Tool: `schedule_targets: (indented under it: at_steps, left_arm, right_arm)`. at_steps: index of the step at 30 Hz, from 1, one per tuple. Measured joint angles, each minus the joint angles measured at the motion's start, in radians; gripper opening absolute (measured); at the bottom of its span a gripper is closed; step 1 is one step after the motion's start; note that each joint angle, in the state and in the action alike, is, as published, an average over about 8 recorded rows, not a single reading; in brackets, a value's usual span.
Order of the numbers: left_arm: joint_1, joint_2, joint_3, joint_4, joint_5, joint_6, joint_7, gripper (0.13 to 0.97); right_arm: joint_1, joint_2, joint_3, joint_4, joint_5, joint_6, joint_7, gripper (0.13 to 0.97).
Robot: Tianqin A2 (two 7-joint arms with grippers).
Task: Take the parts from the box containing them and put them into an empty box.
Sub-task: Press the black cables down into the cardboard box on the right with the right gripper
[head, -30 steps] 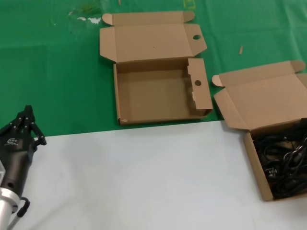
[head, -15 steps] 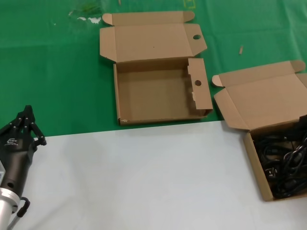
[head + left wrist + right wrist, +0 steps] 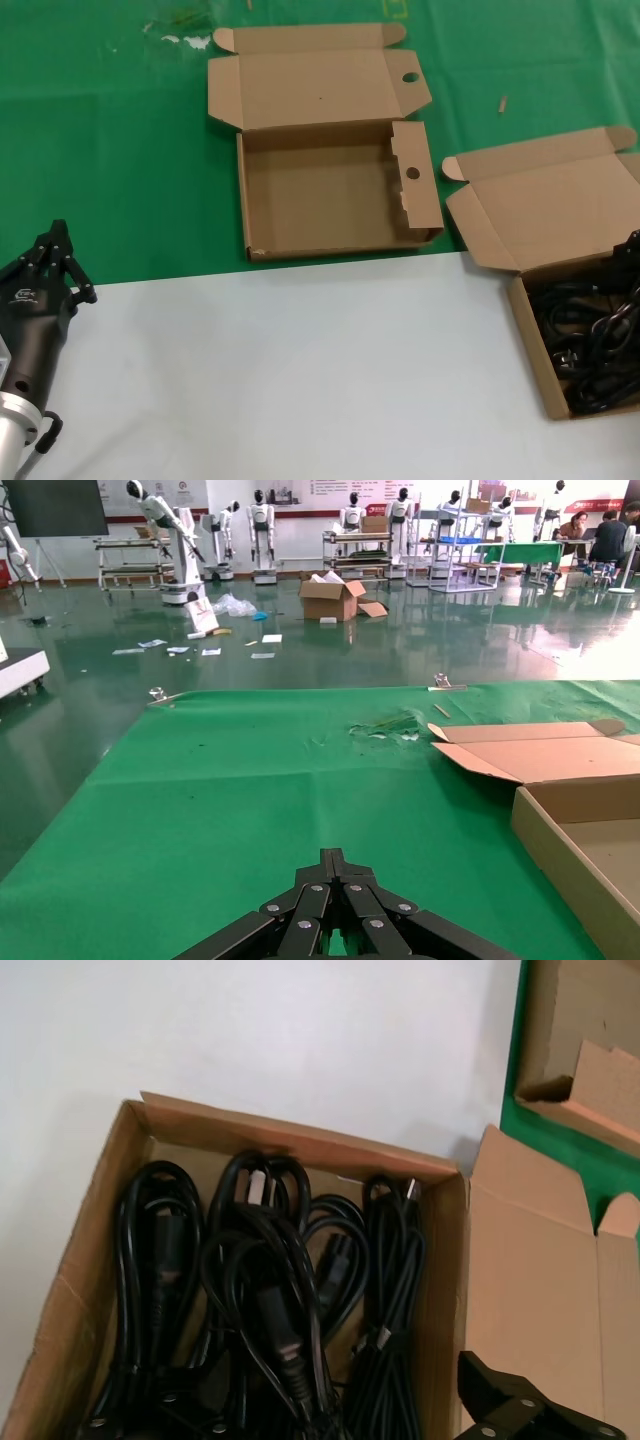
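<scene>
Several black power cords (image 3: 270, 1300) lie boxed just beside the right claw (image 3: 525, 1412), whose finger state is unclear.

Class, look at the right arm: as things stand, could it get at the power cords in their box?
Probably yes. The right gripper hangs just above the box containing them, its lid folded back, and the power cords lie uncovered.

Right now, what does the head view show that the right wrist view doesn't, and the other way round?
Only the head view shows the left gripper, parked near the green cloth's edge, and the whole empty box with its hole-punched flaps. Only the right wrist view shows the power cords closely, as bundled loops with plugs. Both show the box containing them, lid open, and the white table.
</scene>
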Motion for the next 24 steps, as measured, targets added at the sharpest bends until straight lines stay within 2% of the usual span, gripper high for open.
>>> schedule_targets:
  at_steps: [5,13,14,22,24]
  left_arm:
    - [0.000,0.000,0.000,0.000,0.000,0.000,0.000,0.140]
    - [0.000,0.000,0.000,0.000,0.000,0.000,0.000,0.140]
    - [0.000,0.000,0.000,0.000,0.000,0.000,0.000,0.140]
    - [0.000,0.000,0.000,0.000,0.000,0.000,0.000,0.140]
    - [0.000,0.000,0.000,0.000,0.000,0.000,0.000,0.140]
  right_arm:
    - [0.025,-0.010,-0.008,-0.026,-0.005,0.000,-0.008,0.791]
    - [0.023,0.005,-0.010,0.001,-0.008,-0.002,0.023,0.606]
    - [0.019,0.009,-0.009,0.008,-0.008,-0.001,0.031,0.606]
    - [-0.017,0.028,-0.002,0.050,-0.005,0.013,0.069,0.393]
    - [-0.024,0.025,-0.002,0.050,-0.003,0.018,0.070,0.393]
